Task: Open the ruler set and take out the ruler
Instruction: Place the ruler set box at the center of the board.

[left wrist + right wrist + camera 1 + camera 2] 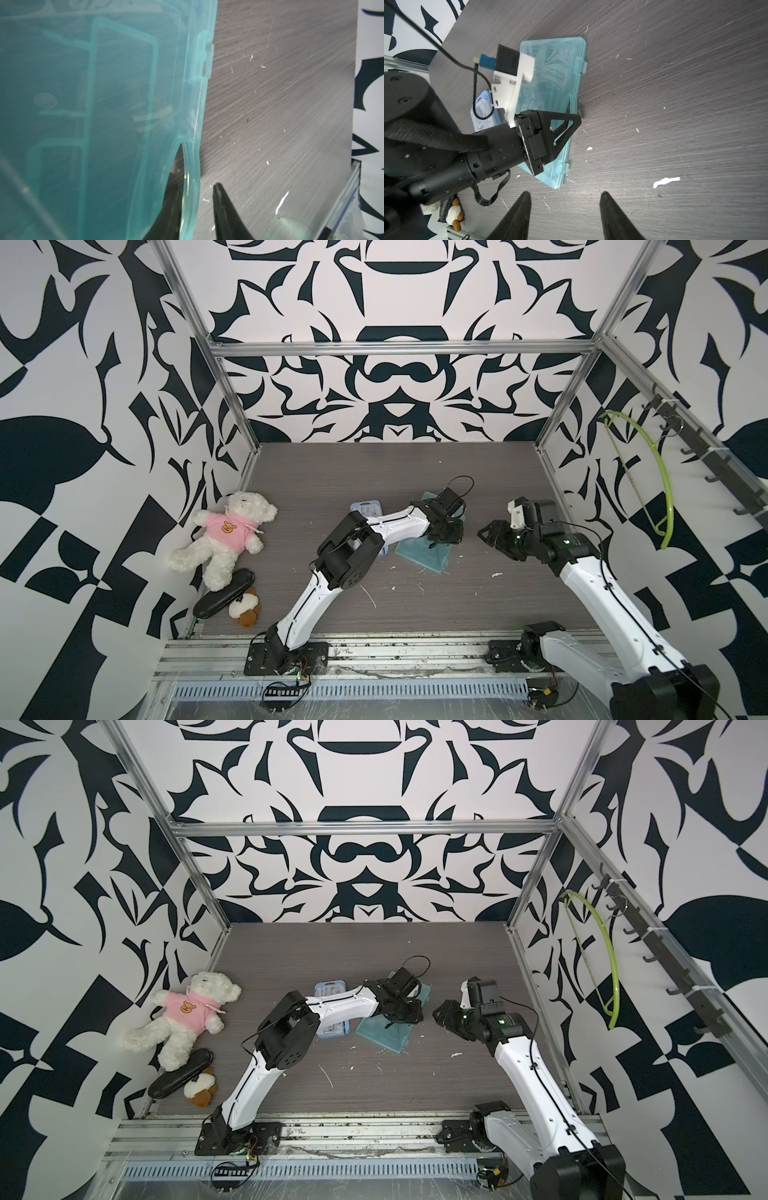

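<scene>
Grey wood-grain table (415, 472) under black-and-white patterned walls; the teal ruler set (422, 558) lies flat near its middle, its 2 latches (581, 64) apparently fastened; opening looks barely begun, and the ruler, indistinct through the tinted lid, is yet to come out; left gripper (196, 180) stands parted astride the case's notched rim, pinching nothing; right gripper (565, 193) hangs wide and empty nearby; 0 legible writing, only embossed shapes.

Counter (374, 472) inventory:
- one teal ruler set (419, 558)
- one blue blister pack (365, 507)
- two plush toys: one white bear (228, 531), one small brown-and-white plush (246, 608)
- one black pouch (224, 593)
- one green hanger (666, 489)
- two robot arms: left arm (307, 605), right arm (598, 593)
</scene>
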You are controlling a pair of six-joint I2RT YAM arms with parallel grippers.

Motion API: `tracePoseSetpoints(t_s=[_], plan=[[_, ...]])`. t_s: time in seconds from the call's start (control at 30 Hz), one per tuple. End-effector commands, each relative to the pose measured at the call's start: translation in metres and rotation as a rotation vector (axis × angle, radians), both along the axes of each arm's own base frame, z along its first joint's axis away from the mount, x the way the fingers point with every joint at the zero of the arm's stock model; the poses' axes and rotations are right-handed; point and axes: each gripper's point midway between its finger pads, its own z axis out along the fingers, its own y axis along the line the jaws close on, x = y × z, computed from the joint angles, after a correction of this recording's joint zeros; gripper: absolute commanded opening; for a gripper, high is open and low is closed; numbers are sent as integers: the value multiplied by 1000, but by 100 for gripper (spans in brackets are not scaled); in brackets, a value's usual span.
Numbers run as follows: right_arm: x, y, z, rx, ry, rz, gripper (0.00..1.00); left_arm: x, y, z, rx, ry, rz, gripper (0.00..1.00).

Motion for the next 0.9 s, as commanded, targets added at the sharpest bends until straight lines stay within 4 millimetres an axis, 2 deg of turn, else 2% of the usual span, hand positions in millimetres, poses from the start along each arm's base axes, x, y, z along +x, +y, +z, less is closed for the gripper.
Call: tracePoseSetpoints(t_s=[0.0,0.17,0.3,0.43,0.57,0.73,0.87], plan=[[6,-3,-1,7,-23,-22,55,-7,16,6,64,-3,-16,31],[11,-14,-10,18,-9,-81,55,-7,25,18,103,-54,-21,31],[19,-22,-18,60,12,-140,55,-6,31,44,108,-143,-36,32],[30,-26,-28,135,35,-191,55,-6,39,76,84,-229,-40,40],[37,-22,-35,179,56,-193,55,-2,56,96,95,-304,-27,51],[44,-21,-47,183,85,-201,54,11,85,94,131,-300,0,54],[57,-19,-59,198,107,-206,54,13,91,92,108,-271,5,55]])
